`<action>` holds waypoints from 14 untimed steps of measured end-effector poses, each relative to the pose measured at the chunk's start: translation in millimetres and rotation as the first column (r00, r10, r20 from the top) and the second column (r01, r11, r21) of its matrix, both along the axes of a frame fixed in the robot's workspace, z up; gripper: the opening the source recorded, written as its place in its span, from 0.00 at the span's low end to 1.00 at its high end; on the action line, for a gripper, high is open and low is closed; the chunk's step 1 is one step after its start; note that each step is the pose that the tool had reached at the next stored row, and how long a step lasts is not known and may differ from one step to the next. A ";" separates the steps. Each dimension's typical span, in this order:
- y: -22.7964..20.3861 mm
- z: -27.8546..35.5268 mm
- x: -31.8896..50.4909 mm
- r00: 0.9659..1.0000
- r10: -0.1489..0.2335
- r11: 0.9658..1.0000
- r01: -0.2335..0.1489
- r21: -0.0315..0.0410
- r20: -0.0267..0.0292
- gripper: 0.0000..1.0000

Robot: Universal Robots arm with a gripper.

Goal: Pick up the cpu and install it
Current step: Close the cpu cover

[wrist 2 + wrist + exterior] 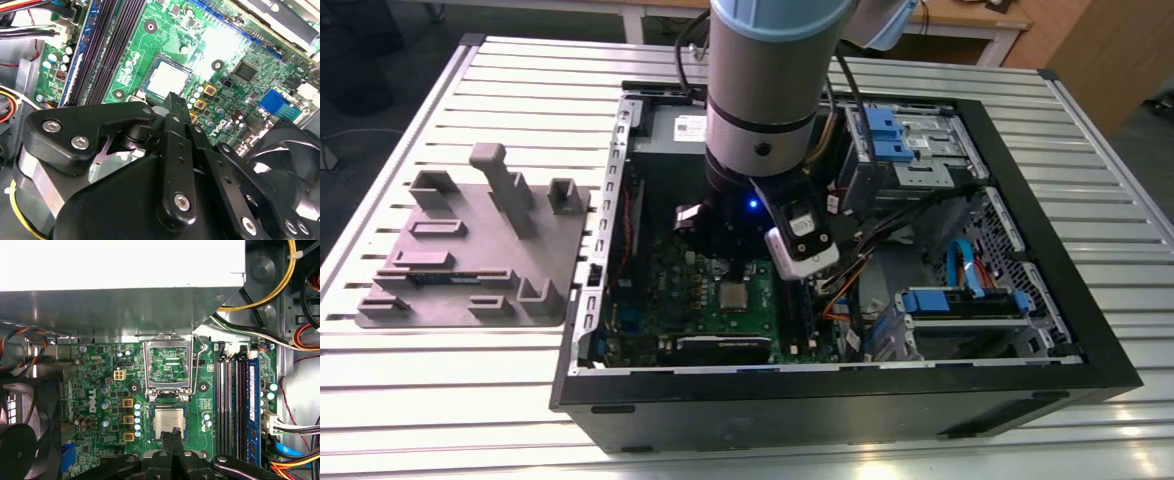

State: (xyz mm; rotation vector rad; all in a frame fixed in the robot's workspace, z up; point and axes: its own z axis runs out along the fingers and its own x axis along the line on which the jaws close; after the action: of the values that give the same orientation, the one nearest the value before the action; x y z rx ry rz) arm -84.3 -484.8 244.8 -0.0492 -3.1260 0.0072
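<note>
The cpu [168,421], a small silver square with a pale rim, lies flat in its socket on the green motherboard [100,390] inside the open computer case [1067,330]. It appears as a pale square [734,295] in the exterior view, and the second wrist view shows the cpu [165,80] too. My gripper [173,433] hangs just above the chip's near edge, its two black fingers [172,102] pressed together with nothing between them. The socket's metal retaining frame [167,362] stands flipped open behind the chip.
Dark memory slots [230,400] run beside the socket. A black fan [25,440], a grey metal box [120,305] and loose cables [280,340] crowd around. Blue-tabbed drive bays [894,135] fill the case's far corner. A grey fixture plate [467,250] lies at the exterior view's left.
</note>
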 end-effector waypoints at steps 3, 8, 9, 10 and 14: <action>0.0 0.0 0.0 1.000 0.014 1.000 -0.014 0.000 0.000 0.10; 0.0 0.0 -0.1 0.996 0.091 0.996 -0.091 0.000 0.000 0.10; 0.0 0.0 -0.1 0.994 0.107 0.994 -0.107 0.000 0.000 0.10; 0.0 0.0 -0.1 0.992 0.124 0.992 -0.124 0.000 0.000 0.10; 0.0 0.0 -0.1 0.988 0.154 0.988 -0.154 0.000 0.000 0.10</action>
State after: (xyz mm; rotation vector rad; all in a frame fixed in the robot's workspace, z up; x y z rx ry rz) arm -84.4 -484.8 244.8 0.1924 -3.1208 0.0092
